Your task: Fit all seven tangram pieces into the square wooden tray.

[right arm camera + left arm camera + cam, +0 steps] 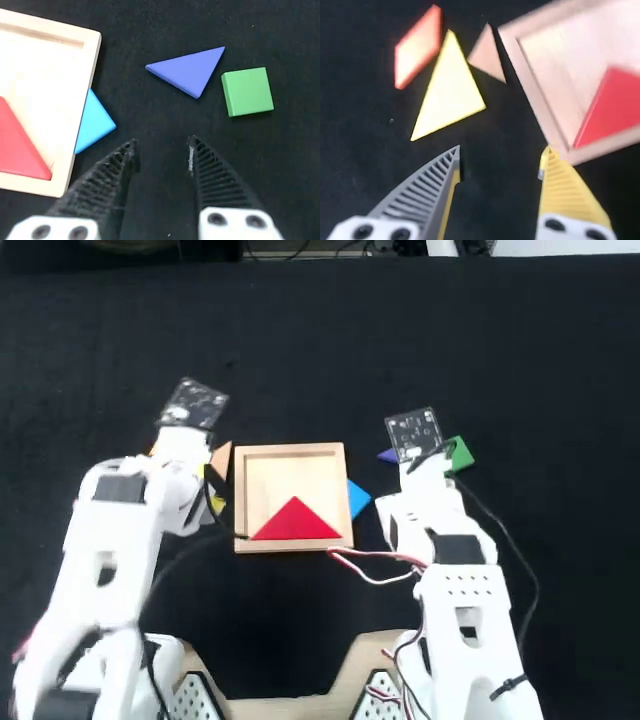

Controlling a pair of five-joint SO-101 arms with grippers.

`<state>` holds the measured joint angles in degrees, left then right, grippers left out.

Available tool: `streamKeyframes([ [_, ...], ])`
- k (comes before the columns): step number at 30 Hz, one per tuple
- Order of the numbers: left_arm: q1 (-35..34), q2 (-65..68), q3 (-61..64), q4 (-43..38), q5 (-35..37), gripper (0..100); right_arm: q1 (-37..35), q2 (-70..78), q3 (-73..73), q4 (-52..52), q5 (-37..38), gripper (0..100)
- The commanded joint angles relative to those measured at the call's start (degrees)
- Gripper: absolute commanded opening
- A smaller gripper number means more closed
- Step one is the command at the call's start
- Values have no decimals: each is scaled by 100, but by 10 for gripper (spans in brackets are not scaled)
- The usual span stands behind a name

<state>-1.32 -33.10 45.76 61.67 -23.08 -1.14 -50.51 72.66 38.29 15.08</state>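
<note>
Tray (290, 449) holding red triangle (295, 523), between left gripper (502, 152) and right gripper (161, 143), both spread, empty.

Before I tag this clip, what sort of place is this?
Probably a robotics lab bench: a table draped in black cloth, a left arm and right arm side by side, and a wooden tray holding a red triangle.

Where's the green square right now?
In the high view the green square lies on the table, right of the tray; the dark blue triangle is its nearest neighbour, not touching.
</note>
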Motion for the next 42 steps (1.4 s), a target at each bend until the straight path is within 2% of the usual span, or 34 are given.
streamKeyframes([
  [1, 22, 1521, -1112, 273, -791, 255, 97, -171, 84, -325, 0, 159],
  [10, -330, 3121, -1833, -897, -1556, 261, 97, -171, 426, -809, 9, 159],
  [18, -681, 4255, -2774, -844, -1705, 292, 70, -171, 470, -949, 18, 158],
  [24, -681, 4782, -3090, -853, -2163, 292, 70, -171, 532, -1073, 18, 158],
  [39, -716, 5178, -3169, -835, -2602, 291, 70, -171, 558, -1152, 18, 158],
  [42, -725, 5222, -3319, -484, -2708, 291, 70, -171, 558, -1152, 18, 158],
])
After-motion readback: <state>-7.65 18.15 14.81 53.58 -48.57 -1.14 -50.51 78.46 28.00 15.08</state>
